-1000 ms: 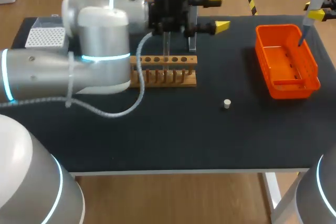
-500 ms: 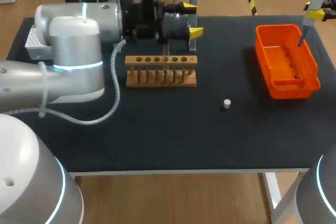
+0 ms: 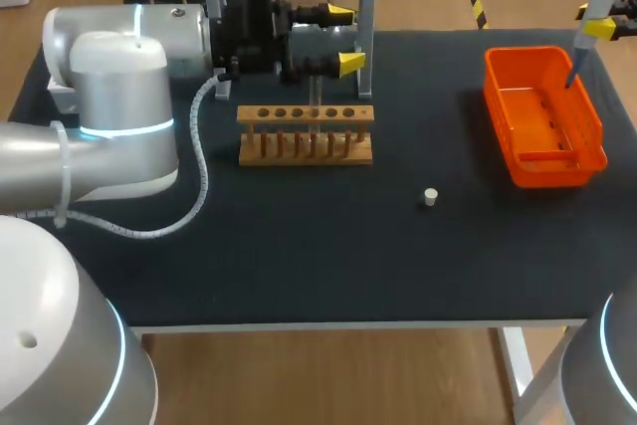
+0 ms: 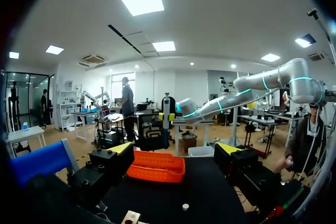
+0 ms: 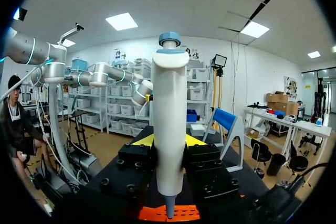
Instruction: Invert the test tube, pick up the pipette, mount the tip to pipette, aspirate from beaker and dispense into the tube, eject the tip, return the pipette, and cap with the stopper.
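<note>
As right gripper (image 5: 168, 141) grips it, pipette (image 5: 169, 114) upright: white barrel (blue top).

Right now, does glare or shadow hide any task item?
Head view: even light, no hard shadows; small white stopper and orange plastic tray stand out on the black table. Left wrist view: table dim ahead of the left gripper, stopper visible. Right wrist view: white pipette in the right gripper well lit.

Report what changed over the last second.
The left gripper, open, drew back toward its own side, from past the right end of the wooden rack to behind it. Unchanged: the wooden rack, the stopper, the orange tray, and the right gripper shut on the pipette.
</note>
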`<state>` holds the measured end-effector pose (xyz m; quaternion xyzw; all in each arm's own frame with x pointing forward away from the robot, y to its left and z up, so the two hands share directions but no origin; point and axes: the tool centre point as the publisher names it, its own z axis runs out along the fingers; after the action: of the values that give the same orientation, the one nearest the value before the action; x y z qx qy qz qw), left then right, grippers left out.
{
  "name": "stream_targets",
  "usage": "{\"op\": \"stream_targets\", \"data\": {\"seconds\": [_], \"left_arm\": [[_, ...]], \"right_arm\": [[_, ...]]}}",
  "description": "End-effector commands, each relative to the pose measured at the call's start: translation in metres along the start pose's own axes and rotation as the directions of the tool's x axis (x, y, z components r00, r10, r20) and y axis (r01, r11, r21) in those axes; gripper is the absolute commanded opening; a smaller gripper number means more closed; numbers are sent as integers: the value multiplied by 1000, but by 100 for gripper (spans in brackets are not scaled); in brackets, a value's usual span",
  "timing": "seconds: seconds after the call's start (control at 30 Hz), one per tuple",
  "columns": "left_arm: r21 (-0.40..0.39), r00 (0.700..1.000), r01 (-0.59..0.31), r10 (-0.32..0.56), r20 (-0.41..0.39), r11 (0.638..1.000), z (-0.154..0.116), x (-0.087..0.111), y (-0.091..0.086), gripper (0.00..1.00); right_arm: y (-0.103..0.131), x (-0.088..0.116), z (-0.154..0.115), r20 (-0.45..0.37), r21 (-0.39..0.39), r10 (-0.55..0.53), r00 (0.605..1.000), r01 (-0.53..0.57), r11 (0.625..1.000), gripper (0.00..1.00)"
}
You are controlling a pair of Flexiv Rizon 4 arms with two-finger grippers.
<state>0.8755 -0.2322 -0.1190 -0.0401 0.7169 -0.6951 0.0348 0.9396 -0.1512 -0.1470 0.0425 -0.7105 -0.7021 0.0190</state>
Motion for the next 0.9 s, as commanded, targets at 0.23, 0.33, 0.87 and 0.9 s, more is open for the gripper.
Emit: {"op": "stream_targets", "data": {"seconds": [0.23, 0.33, 0.87, 0.9], "left_arm": [[0, 1000, 1, -1, 6, 1000, 0, 2, -1, 100], [0, 1000, 1, -1, 6, 1000, 0, 2, -1, 100], [0, 1000, 1, -1, 6, 1000, 0, 2, -1, 100], [0, 1000, 1, -1, 6, 1000, 0, 2, -1, 100]], "right_arm": [[1, 0, 0, 2, 4, 0, 1000, 0, 1000, 0], [1, 0, 0, 2, 4, 0, 1000, 0, 1000, 0], [4, 9, 19, 10, 2, -1, 1000, 1, 1000, 0], [4, 12, 25, 11, 0, 2, 1000, -2, 1000, 0]]}}
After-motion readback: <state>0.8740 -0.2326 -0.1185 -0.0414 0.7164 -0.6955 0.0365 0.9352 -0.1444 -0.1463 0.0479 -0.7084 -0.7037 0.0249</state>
